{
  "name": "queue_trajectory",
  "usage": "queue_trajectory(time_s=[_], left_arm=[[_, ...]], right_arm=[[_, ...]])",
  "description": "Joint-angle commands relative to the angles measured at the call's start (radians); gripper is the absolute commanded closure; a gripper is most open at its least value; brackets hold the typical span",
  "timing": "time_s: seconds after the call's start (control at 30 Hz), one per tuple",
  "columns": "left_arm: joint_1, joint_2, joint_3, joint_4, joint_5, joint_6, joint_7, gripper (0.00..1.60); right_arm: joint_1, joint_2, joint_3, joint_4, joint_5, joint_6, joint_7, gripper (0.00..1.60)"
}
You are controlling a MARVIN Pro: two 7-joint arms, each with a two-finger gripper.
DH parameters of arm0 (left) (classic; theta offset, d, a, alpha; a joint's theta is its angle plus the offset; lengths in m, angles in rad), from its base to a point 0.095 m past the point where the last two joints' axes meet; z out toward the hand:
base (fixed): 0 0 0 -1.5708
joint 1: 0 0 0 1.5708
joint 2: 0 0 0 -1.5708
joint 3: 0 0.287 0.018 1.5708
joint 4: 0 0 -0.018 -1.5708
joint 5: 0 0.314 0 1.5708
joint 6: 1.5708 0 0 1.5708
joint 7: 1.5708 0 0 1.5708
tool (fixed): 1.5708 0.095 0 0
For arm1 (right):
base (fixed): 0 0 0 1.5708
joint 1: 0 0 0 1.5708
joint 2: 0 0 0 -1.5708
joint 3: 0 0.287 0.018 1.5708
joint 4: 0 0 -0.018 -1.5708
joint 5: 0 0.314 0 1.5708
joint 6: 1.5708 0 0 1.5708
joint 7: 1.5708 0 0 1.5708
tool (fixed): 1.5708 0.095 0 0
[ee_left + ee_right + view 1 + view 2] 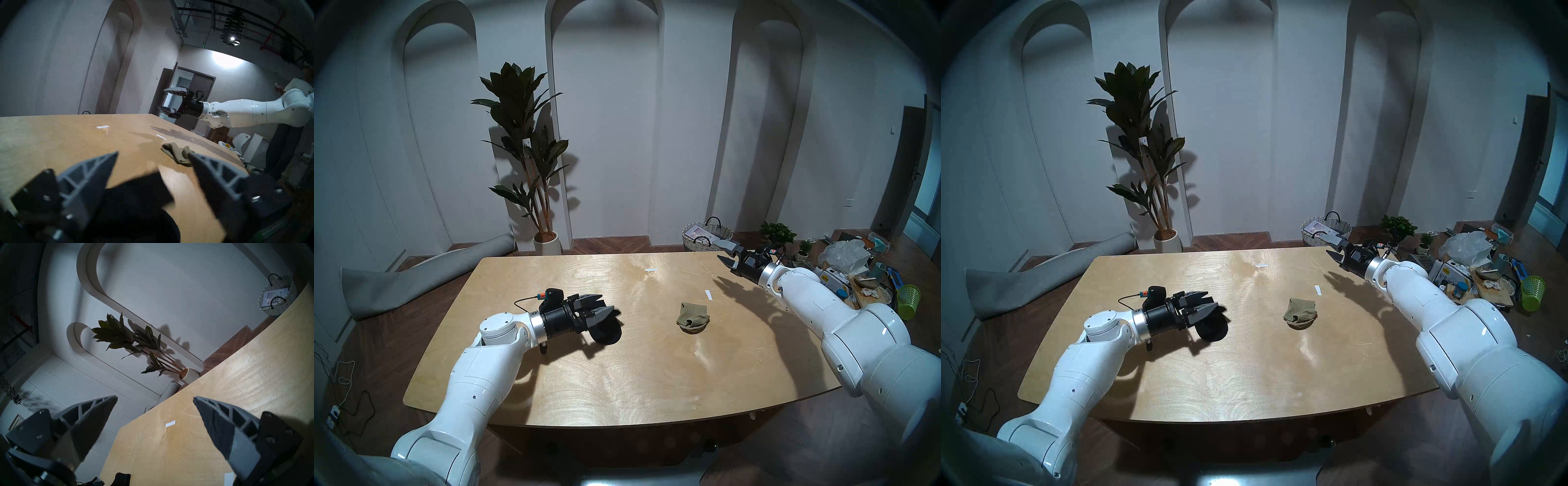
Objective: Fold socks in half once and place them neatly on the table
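The black sock point(606, 335) lies bunched on the table point(619, 390), left of centre. My left gripper point(608, 302) hovers low right over it, open. In the left wrist view the sock point(136, 195) shows dark and blurred under and between the spread fingers point(95, 171), and nothing is pinched. A folded olive-tan sock point(692, 317) rests near the table's middle, also seen as a low olive-tan sock point(176, 152) past the left fingers. My right gripper point(716, 248) hangs open and empty above the far right corner, well apart from both socks.
White tape strips point(651, 269) point(708, 294) lie on the far half of the table. A woven basket point(707, 234), potted plants and floor clutter point(857, 271) stand beyond the right corner. A rolled grey mat point(415, 281) lies off the left side.
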Motion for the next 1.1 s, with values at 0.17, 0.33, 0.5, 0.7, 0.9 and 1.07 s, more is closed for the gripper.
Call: queue_trajectory(time_s=[0.17, 0.33, 0.5, 0.7, 0.9, 1.07], left_arm=[[0.107, -0.006, -0.001, -0.12, -0.028, -0.059, -0.065, 0.0], [0.133, 0.0, -0.018, -0.183, -0.037, -0.089, -0.074, 0.0], [0.109, -0.008, -0.052, -0.258, -0.058, -0.129, -0.079, 0.0], [0.027, -0.012, -0.129, -0.343, -0.086, -0.191, -0.056, 0.0], [-0.021, -0.008, -0.198, -0.406, -0.082, -0.228, -0.001, 0.0], [-0.065, -0.008, -0.267, -0.44, -0.056, -0.228, 0.117, 0.0]], right_arm=[[0.02, -0.007, 0.002, -0.01, 0.0, 0.001, -0.008, 0.0], [0.036, -0.002, 0.009, -0.014, 0.004, 0.002, -0.013, 0.0], [0.068, 0.01, 0.023, -0.025, 0.01, -0.001, -0.011, 0.0], [0.085, 0.027, 0.031, -0.036, 0.009, -0.01, -0.005, 0.0], [0.09, 0.041, 0.041, -0.046, 0.011, -0.019, 0.007, 0.0], [0.09, 0.061, 0.048, -0.067, 0.005, -0.06, 0.028, 0.0]])
